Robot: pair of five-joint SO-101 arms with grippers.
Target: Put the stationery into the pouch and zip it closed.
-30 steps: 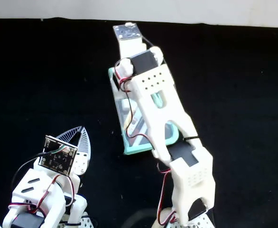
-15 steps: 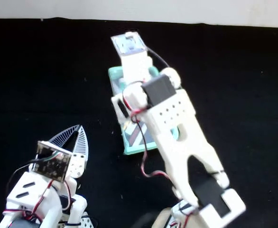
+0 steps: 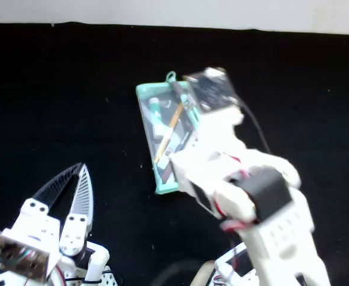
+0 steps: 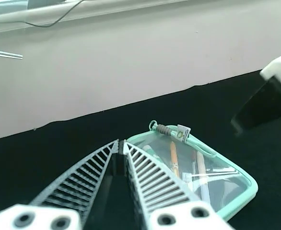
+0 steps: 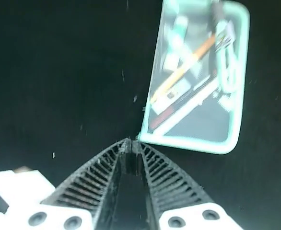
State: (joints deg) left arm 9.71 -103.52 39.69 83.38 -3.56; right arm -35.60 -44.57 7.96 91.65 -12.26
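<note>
Left side: the left gripper [image 3: 82, 168] sits at the near edge of the black counter [image 3: 55, 89]. Its ribbed black fingers [image 4: 145, 177] are together at the tips, with nothing between them. It is well apart from the pouch.

Centre: the pouch [image 3: 143, 91] lies flat on the counter, with a mint-green border and a clear window. An orange pencil [image 3: 170, 131] and several pens lie inside it. The zip pull [image 3: 171, 77] sits at the far corner. It carries a small white tag [image 4: 182, 132], and the print on the tag is too small to read.

Right side: the right arm [image 3: 222, 173] stands over the right edge of the pouch. The right gripper [image 5: 132, 143] has its fingers together and holds nothing. Its tips are well above the height of the pouch, and do not touch it.
</note>
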